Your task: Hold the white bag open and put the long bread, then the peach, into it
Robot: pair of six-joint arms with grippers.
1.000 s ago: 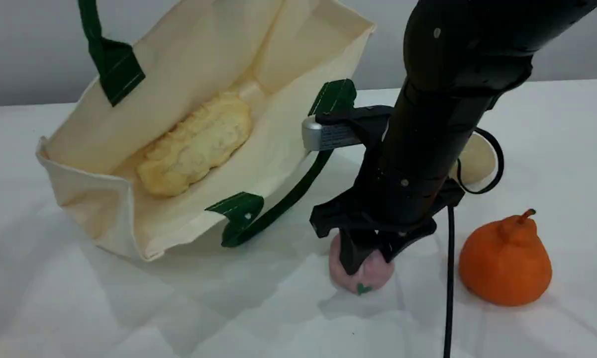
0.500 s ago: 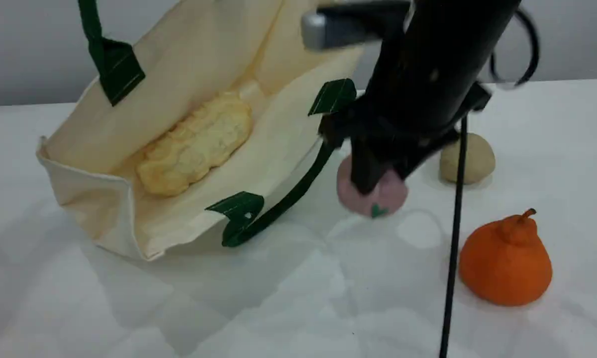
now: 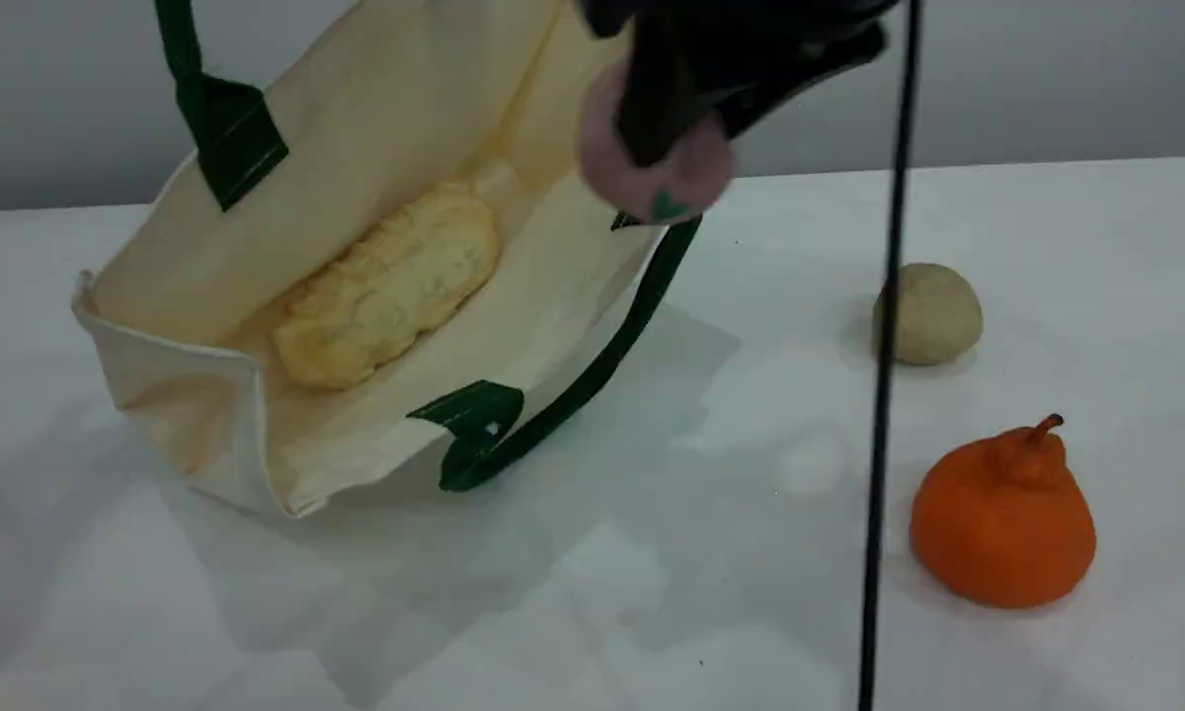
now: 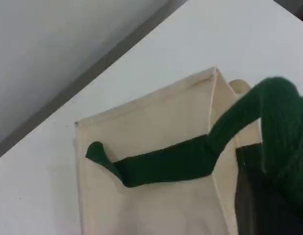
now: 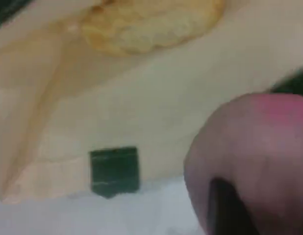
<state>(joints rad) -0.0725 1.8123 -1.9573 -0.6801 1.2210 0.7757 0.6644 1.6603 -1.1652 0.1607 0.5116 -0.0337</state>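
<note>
Pink peach (image 3: 652, 173) clamped in my right jaws, at two o'clock over the white bag (image 3: 375, 118); long bread (image 3: 385, 286) lies inside; my left jaws pinch its green handle (image 3: 180, 49).

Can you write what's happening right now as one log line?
left gripper: shut on handle, white bag open | right gripper: shut on peach, in air by bag's rim | long bread: inside bag

right claw (image 3: 689, 146): cut off by top edge | peach (image 3: 607, 158): top hidden behind claw | white bag handle (image 3: 178, 49): runs off-frame
</note>
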